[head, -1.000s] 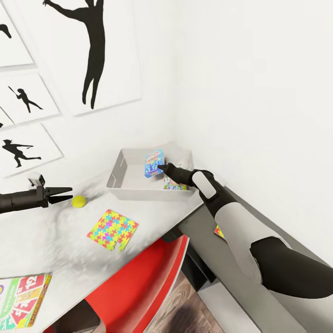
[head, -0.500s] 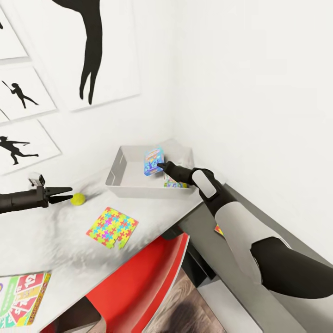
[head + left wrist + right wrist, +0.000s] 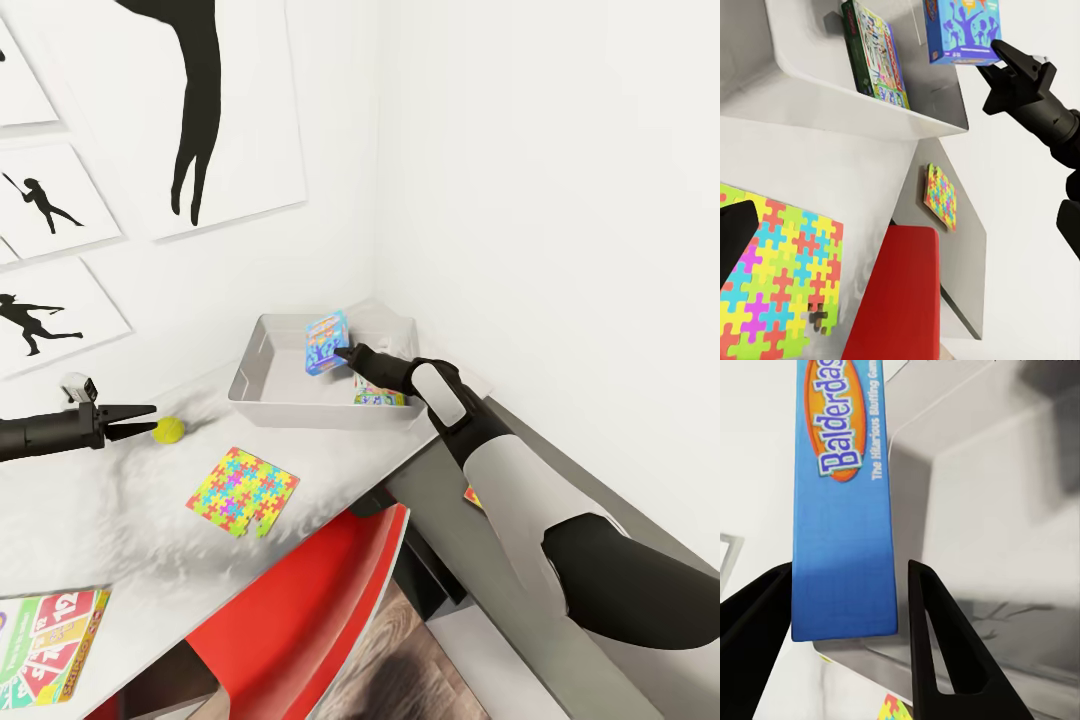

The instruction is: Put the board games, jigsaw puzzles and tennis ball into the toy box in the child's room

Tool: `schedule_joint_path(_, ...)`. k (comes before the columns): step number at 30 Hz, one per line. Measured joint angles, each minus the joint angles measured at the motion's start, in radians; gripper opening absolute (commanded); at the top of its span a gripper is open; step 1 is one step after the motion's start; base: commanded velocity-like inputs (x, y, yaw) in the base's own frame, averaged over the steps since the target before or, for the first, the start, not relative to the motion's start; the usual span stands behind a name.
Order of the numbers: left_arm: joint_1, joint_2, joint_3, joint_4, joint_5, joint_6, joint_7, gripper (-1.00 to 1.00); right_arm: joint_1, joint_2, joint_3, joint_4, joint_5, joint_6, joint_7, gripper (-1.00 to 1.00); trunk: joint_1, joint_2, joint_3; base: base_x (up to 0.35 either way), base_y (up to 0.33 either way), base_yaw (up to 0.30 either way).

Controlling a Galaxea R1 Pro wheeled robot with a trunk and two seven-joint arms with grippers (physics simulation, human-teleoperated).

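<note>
1. The small blue printed cardboard board game box (image 3: pixel 327 342) stands upright above the inside of the shallow light-grey tray-like toy box (image 3: pixel 262 395), held clear of its floor.
2. The right gripper (image 3: pixel 346 355) pinches this box at one lower corner; in the right wrist view its two black fingers (image 3: pixel 934 637) sit on either side of the box's narrow blue edge (image 3: pixel 844 502), the one nearer the spine touching it, the other with a thin gap showing.
3. A second flat board game box with a green and white printed cover (image 3: pixel 379 397) lies inside the toy box, flat on its floor near the wall nearest the right arm.
4. The toy box sits on the pale grey desk top (image 3: pixel 120 500) at the desk's far corner, by the two white walls.
5. A small yellow-green tennis ball (image 3: pixel 168 430) rests on the desk near the toy box's left end.
6. The left gripper (image 3: pixel 150 420) hovers high above the desk, well away from the ball, its fingers parted in a narrow V and holding nothing.
7. A thin multicoloured jigsaw puzzle sheet (image 3: pixel 243 492) lies flat near the desk's front edge.
8. Another puzzle sheet (image 3: pixel 940 196) lies on the lower dark grey section.
9. The green-yellow-red board game box (image 3: pixel 48 645) lies at the desk's near left corner.
</note>
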Motion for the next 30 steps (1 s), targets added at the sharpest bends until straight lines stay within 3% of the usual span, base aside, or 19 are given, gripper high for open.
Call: schedule_joint_path(30, 0.0, 0.0, -0.003, 0.0, 0.0, 0.0, 0.0, 1.0, 0.0, 0.0, 0.002, 0.0, -0.001, -0.004, 0.0, -1.0, 0.0, 0.0, 0.0, 0.0, 0.039, 0.0)
